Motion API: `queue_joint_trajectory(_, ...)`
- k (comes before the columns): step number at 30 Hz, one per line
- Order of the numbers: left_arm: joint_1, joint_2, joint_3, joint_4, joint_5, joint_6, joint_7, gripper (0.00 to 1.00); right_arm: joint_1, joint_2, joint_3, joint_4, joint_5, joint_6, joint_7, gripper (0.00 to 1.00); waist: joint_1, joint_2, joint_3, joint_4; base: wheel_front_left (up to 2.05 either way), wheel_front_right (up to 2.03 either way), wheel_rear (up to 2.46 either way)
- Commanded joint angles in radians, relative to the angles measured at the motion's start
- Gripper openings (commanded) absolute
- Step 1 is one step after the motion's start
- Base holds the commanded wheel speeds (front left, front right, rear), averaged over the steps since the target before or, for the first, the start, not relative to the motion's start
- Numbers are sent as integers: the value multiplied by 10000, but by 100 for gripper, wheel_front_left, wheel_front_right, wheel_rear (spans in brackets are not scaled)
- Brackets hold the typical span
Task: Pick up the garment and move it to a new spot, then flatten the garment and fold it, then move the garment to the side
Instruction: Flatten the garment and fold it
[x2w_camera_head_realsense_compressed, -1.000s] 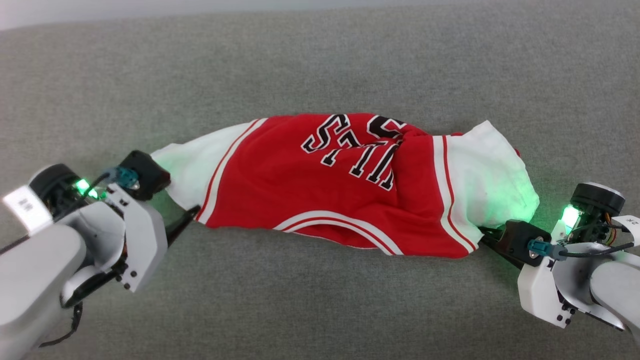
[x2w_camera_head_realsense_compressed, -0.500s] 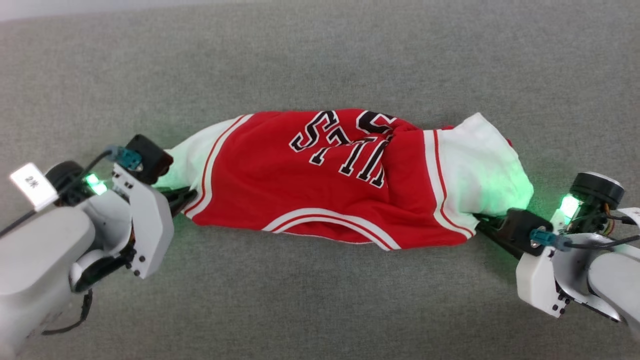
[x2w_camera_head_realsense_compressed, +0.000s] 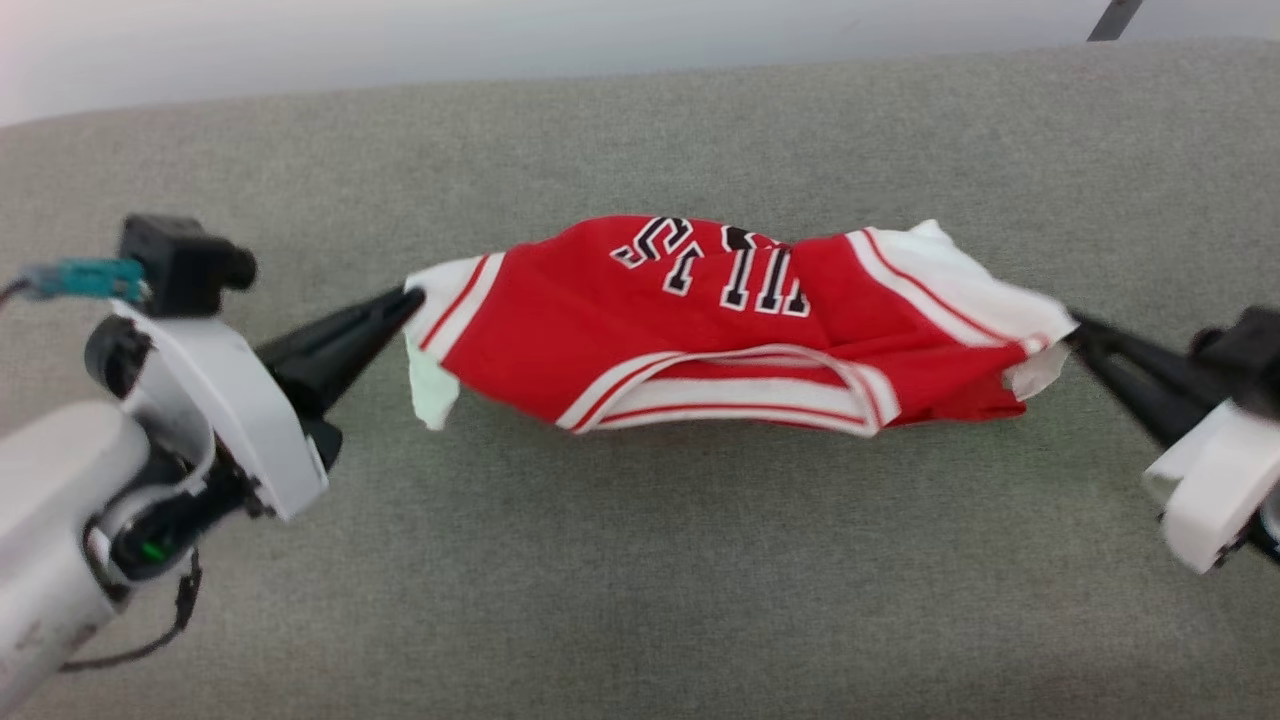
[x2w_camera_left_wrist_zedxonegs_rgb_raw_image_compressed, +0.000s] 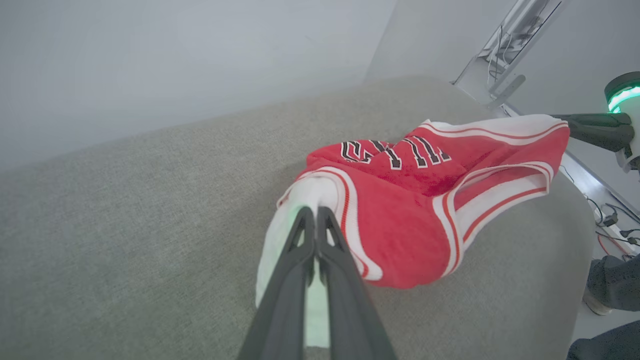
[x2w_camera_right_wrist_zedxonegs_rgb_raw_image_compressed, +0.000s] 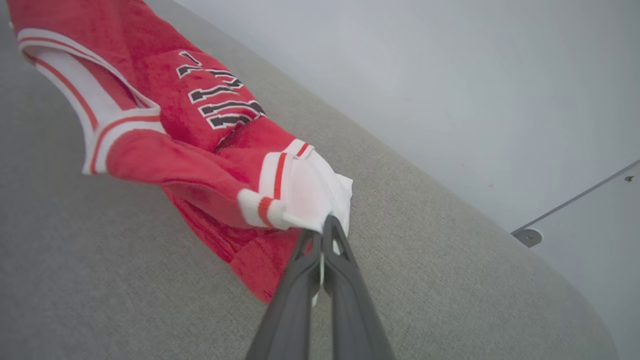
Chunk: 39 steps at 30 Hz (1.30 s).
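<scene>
Stretched left to right over the grey fabric surface (x2w_camera_head_realsense_compressed: 640, 560): red jersey-style shirt (x2w_camera_head_realsense_compressed: 720, 350), white sleeves, striped trim. left gripper (x2w_camera_head_realsense_compressed: 408, 298) clamped tight on its left white sleeve, right gripper (x2w_camera_head_realsense_compressed: 1075, 328) clamped tight on its right sleeve. Black white-outlined lettering creased, unreadable.

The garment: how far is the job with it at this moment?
Done: the left gripper and right gripper are each shut on a white sleeve end of the garment. In hand: it hangs stretched between them, lifted above the grey surface. Still to do: setting it down at a new spot, flattening, folding, moving it aside.
</scene>
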Motion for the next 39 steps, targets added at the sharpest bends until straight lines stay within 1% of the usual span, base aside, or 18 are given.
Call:
queue_joint_trajectory(1, -102, 46, 85, -35, -49, 12, -77, 0, 124, 12, -242, -57, 80, -14, 39, 0, 0, 0, 17, 31, 0, 0, 0)
queue_joint_trajectory(3, -288, -53, 236, -117, -285, 12, -204, 0, 398, 108, -937, -260, 485, -14, 271, 0, 0, 0, 116, 61, 0, 0, 0)
queue_joint_trajectory(6, -642, -381, 566, 257, -642, 12, -352, 0, 379, 402, -1674, -241, 958, -14, 659, 0, 0, 0, 343, 43, 0, 0, 0)
queue_joint_trajectory(8, -969, -764, 789, 807, -865, 12, -362, 0, 13, 781, -2059, 7, 1312, -14, 887, 0, 0, 0, 533, 30, 0, 0, 0)
queue_joint_trajectory(11, -1596, -1547, 1037, 1803, -1225, 12, -120, 0, -774, 1328, -2314, 600, 1627, -14, 1291, 0, 0, 0, 861, 8, 0, 0, 0)
queue_joint_trajectory(14, -2550, -2396, 1231, 3128, -1286, 76, 186, 0, -2093, 1964, -2343, 1456, 1670, -12, 1633, 0, 0, 0, 1236, -62, 0, 0, 0)
queue_joint_trajectory(17, -3784, -3134, 1436, 4609, -1026, 167, 256, 0, -3761, 2701, -2511, 2586, 1568, -12, 1691, 0, 0, 0, 1592, -187, 0, 0, 0)
queue_joint_trajectory(20, -5126, -3775, 1838, 5969, -862, 239, -161, 0, -5511, 3379, -2767, 3869, 1273, -12, 1479, 0, 0, 0, 1830, -289, 0, 0, 0)
queue_joint_trajectory(24, -6758, -4384, 2536, 7430, -767, 201, -1210, 0, -7689, 4003, -3171, 5462, 577, -12, 691, 0, 0, 0, 1888, -346, 0, 0, 0)
queue_joint_trajectory(28, -7813, -4708, 3168, 8336, -612, 98, -1780, 0, -9134, 4399, -3547, 6819, -42, -14, -412, 0, 0, 0, 1663, -271, 0, 0, 0)
queue_joint_trajectory(30, -7798, -4833, 3393, 8498, -682, 42, -1845, 0, -9395, 4538, -3498, 7318, -188, -14, -752, 0, 0, 0, 1467, -215, 0, 0, 0)
queue_joint_trajectory(32, -7565, -4839, 3471, 8562, -701, 21, -1861, 0, -9443, 4570, -3333, 7606, -114, -14, -952, 0, 0, 0, 1297, -177, 0, 0, 0)
queue_joint_trajectory(35, -6664, -4707, 3252, 8109, -820, 5, -1751, 0, -8780, 4510, -2741, 7731, 177, -14, -950, 0, 0, 0, 1069, -157, 0, 0, 0)
queue_joint_trajectory(37, -5851, -4462, 2996, 7586, -923, 2, -1412, 0, -8202, 4379, -2187, 7477, 488, -14, -763, 0, 0, 0, 951, -156, 0, 0, 0)
queue_joint_trajectory(39, -4860, -4098, 2729, 6952, -1052, 0, -1220, 0, -7475, 4062, -1610, 7051, 892, -14, -482, 0, 0, 0, 855, -153, 0, 0, 0)
